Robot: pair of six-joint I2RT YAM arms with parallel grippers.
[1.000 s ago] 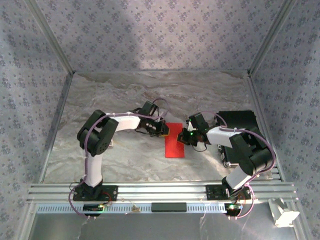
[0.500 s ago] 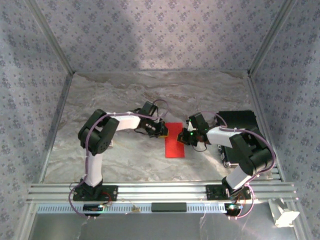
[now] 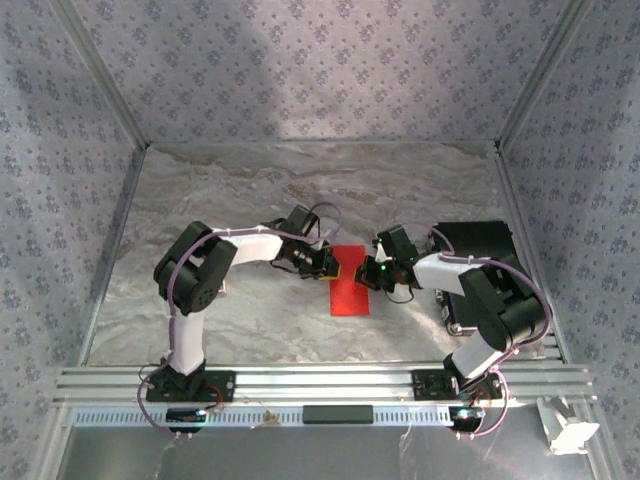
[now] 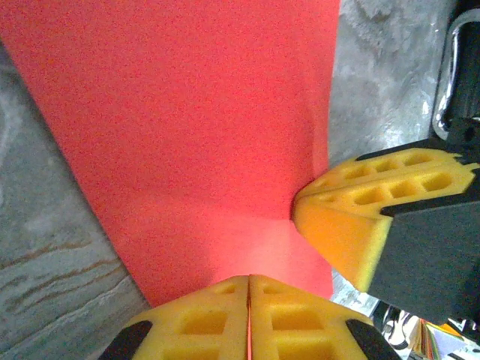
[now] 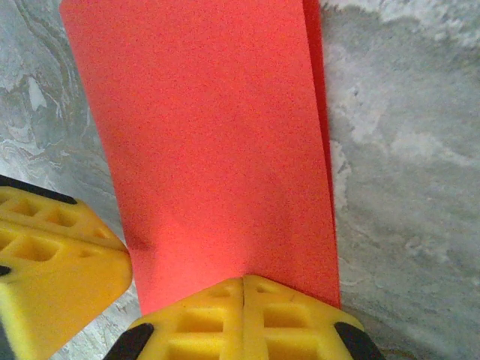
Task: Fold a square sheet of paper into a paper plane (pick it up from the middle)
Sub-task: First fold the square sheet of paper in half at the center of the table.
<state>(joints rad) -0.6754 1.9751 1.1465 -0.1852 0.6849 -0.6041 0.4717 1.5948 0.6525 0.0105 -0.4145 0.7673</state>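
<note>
The square sheet of paper (image 3: 351,292) lies on the marble table as a narrow red rectangle, folded double, with a second layer showing along its edge (image 5: 320,90). My left gripper (image 3: 333,265) is at its left edge, pads together, with a thin red line of paper in the seam (image 4: 249,279). My right gripper (image 3: 366,272) is shut at the far right edge, its tips resting on the sheet (image 5: 244,279). Red paper (image 4: 187,120) stretches away from the left jaws, with the right gripper's fingers (image 4: 352,225) beside it. The left gripper's fingers (image 5: 52,255) sit at the paper's other edge.
A black box (image 3: 480,245) stands right of the right arm. Patterned walls enclose the table on three sides, and an aluminium rail (image 3: 320,382) runs along the near edge. A small white object (image 3: 568,430) lies outside at the bottom right.
My left gripper has shifted slightly toward the near side, along the paper's left edge. The right arm and the paper have stayed put.
</note>
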